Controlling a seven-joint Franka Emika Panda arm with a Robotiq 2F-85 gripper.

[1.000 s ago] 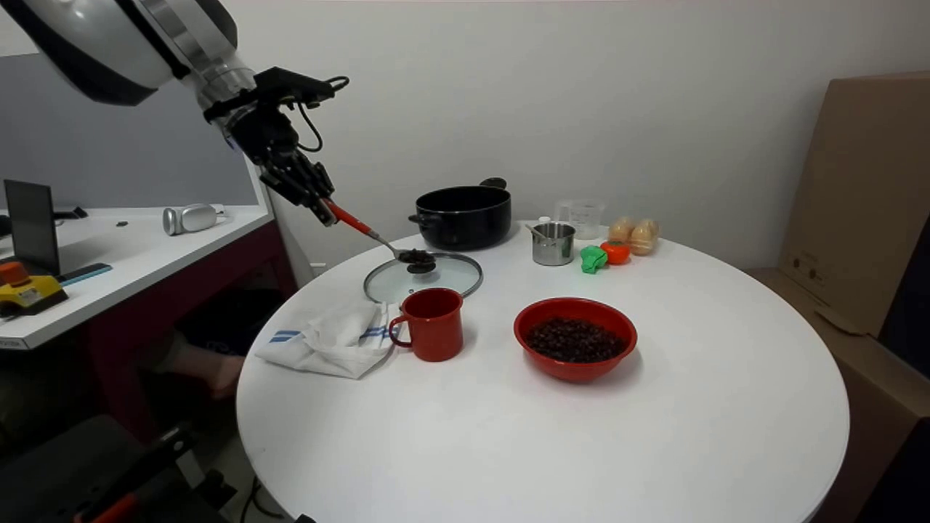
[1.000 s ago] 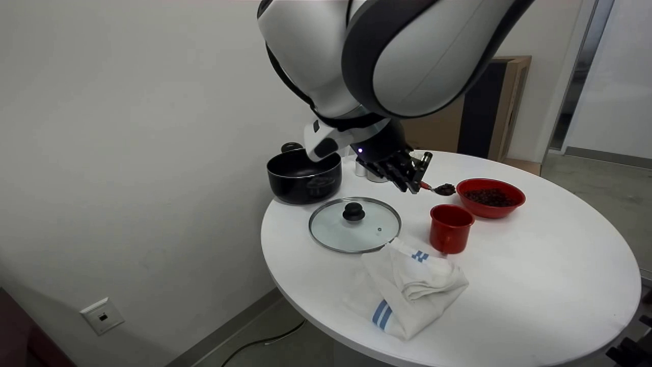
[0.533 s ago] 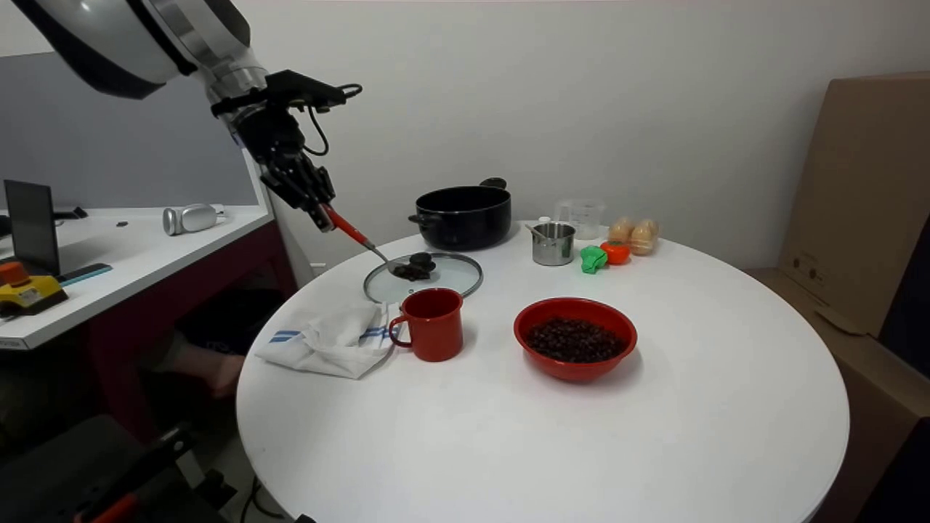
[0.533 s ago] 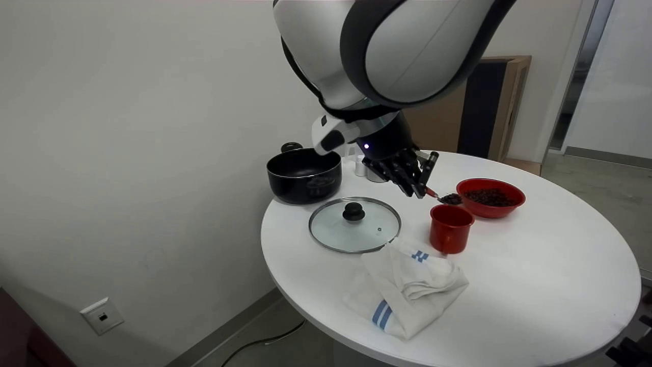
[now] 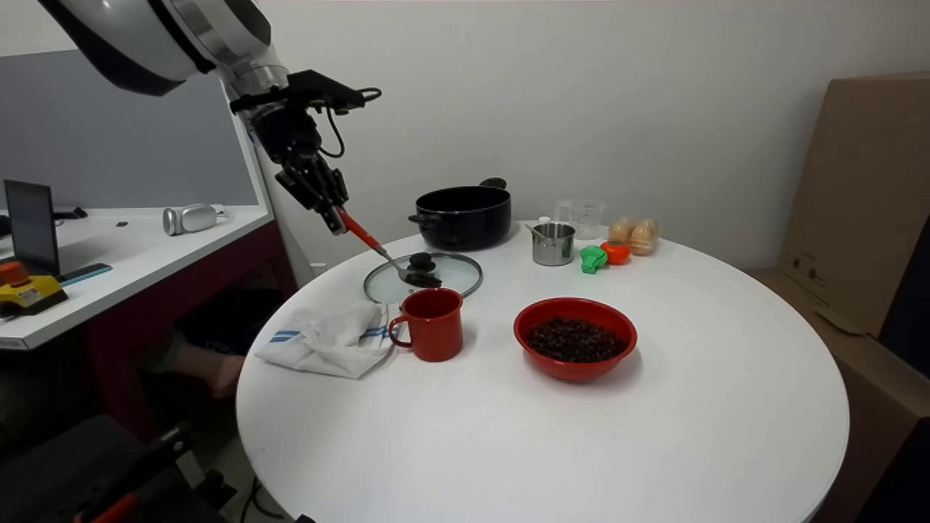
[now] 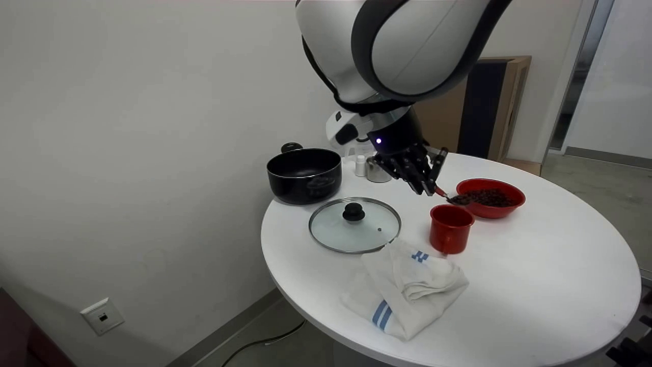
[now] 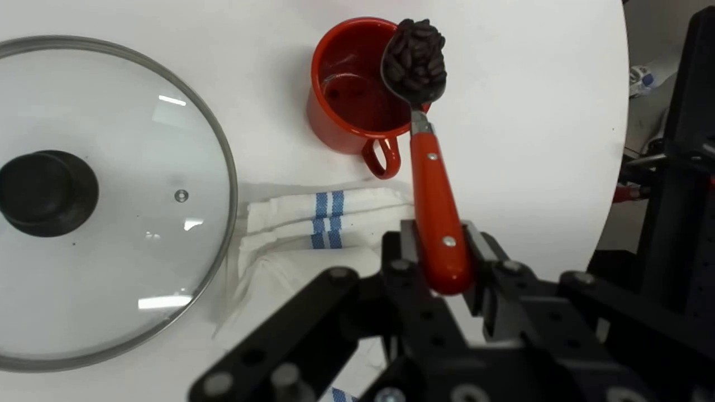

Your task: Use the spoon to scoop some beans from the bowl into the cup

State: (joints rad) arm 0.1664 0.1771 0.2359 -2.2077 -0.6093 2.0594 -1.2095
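Since earlier, edges the slim orange-red-handled metal spoon [image 7: 430, 176], heaped with small dark beans [image 7: 418, 58], nearer the round red mug [image 7: 335, 133] ahead of the fingers [image 7: 409, 241]; pinches the handle between them. Seems mid-transfer; likely needs centring over the mouth, then tipping.

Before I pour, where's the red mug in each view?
In an exterior view: red mug, just left of centre, slightly low.
In an exterior view: red mug, right of centre, slightly low.
Wrist view: red mug, upper middle, partly hidden by the spoon.
Shared landmark: glass lid.
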